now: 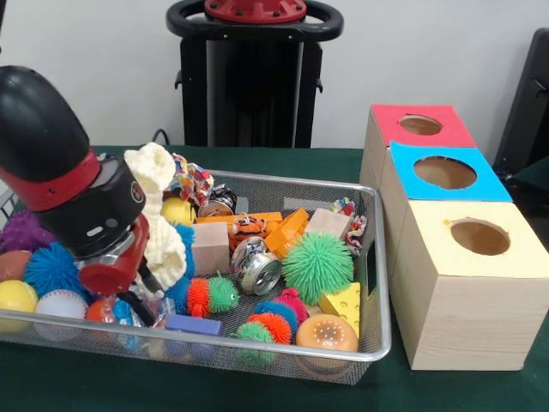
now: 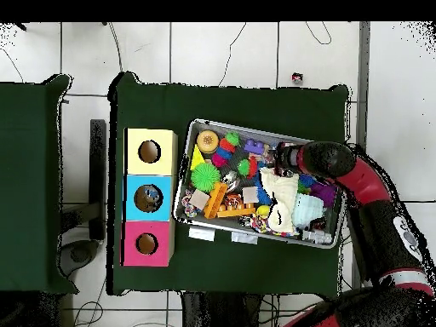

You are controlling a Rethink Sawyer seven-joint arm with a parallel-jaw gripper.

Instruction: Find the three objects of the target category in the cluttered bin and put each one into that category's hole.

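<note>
While the gripper (image 1: 141, 296) is sunk into the clutter at the end of the wire mesh bin (image 1: 377, 339) farthest from the three boxes, the step in hand looks like a search-and-grasp. The jaws are open, but how wide, or whether they are holding something, I cannot tell; toys hide their tips in both views.

Which category is wanted is not shown. The candidates beside the gripper are a white knitted toy (image 1: 154, 184), a blue spiky ball (image 1: 53, 268), a white ball (image 1: 60, 302) and a small blue block (image 1: 193, 324).

Doing this well probably means closing on one piece only, then lifting straight up and slowly, since the knitted toy lies against the wrist and could drag out with it.

The holes lie past the bin's other end: the cream-topped box (image 1: 480, 236), the blue-topped box (image 1: 444, 172) and the red-topped box (image 1: 420, 125), standing in a row on the green counter (image 1: 429, 390).
</note>
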